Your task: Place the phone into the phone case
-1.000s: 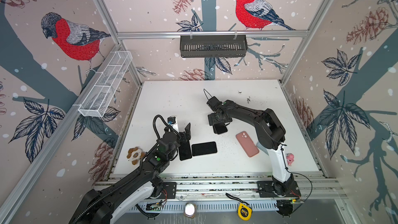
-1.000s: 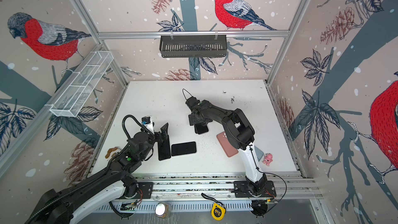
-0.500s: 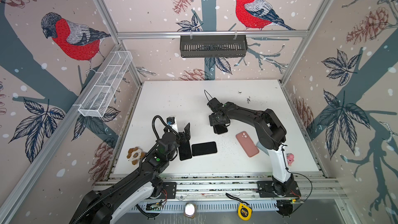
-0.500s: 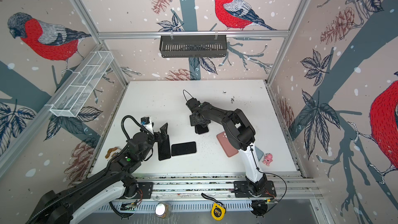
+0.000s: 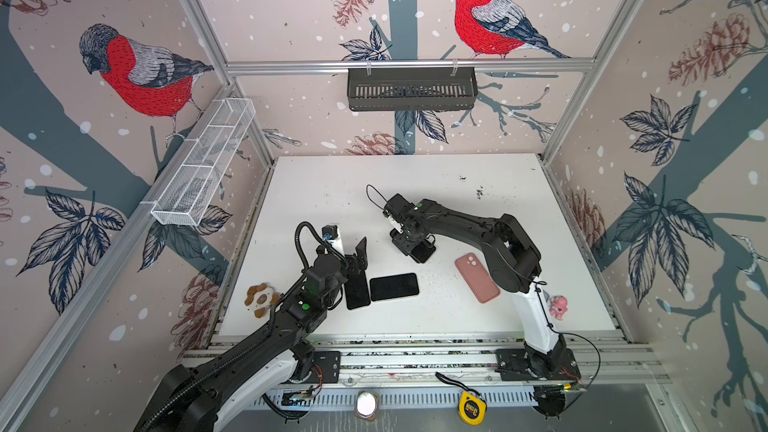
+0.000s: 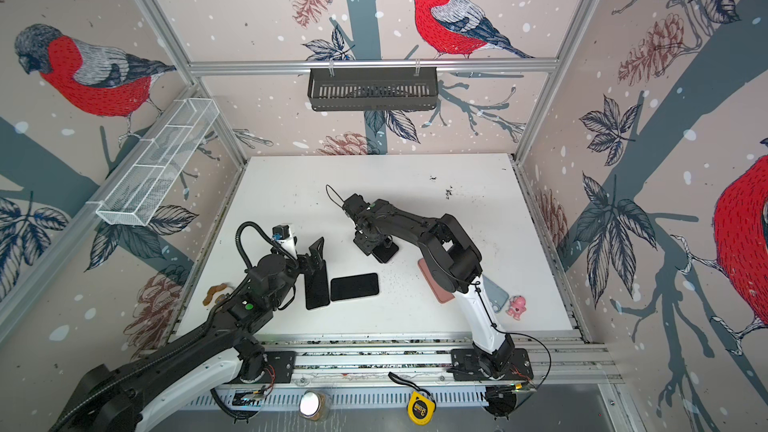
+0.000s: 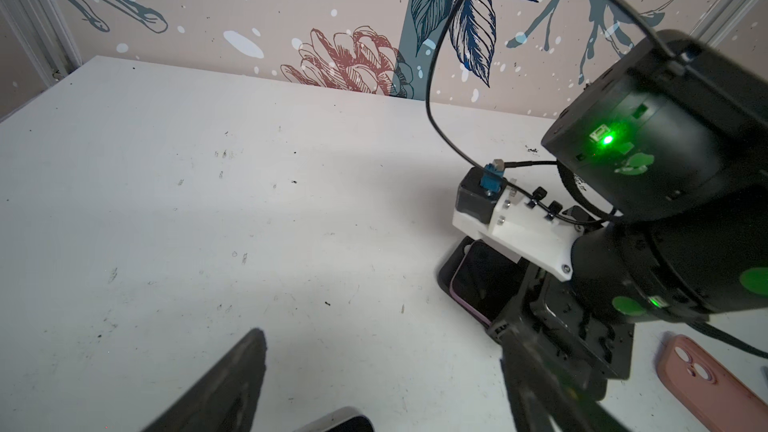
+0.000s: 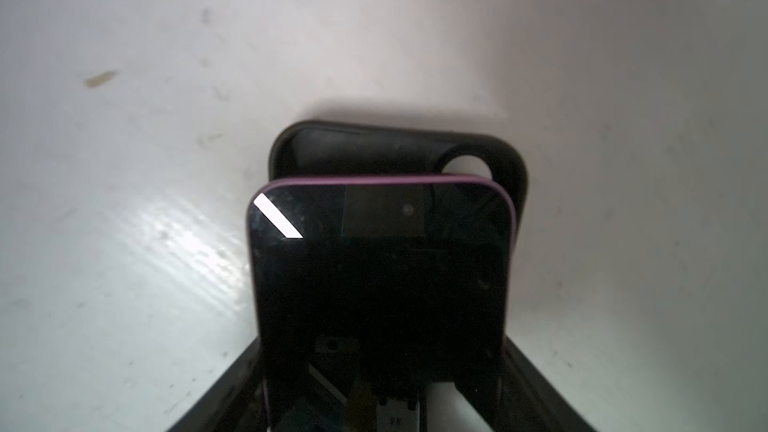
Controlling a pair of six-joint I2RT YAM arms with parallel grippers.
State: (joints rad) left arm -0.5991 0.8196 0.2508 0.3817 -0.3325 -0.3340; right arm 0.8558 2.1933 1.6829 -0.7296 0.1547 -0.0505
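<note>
Narrowed since a second ago, my right pincer (image 8: 382, 347) pinches the phone (image 8: 382, 263) over the case (image 8: 374, 147); a skewed corner could jam.

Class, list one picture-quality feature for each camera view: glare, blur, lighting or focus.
Right wrist view: a white glare streak on the phone screen. Left wrist view: the left gripper is blurred, a green light blooms on the right arm. In both top views the white table is evenly lit and sharp.
</note>
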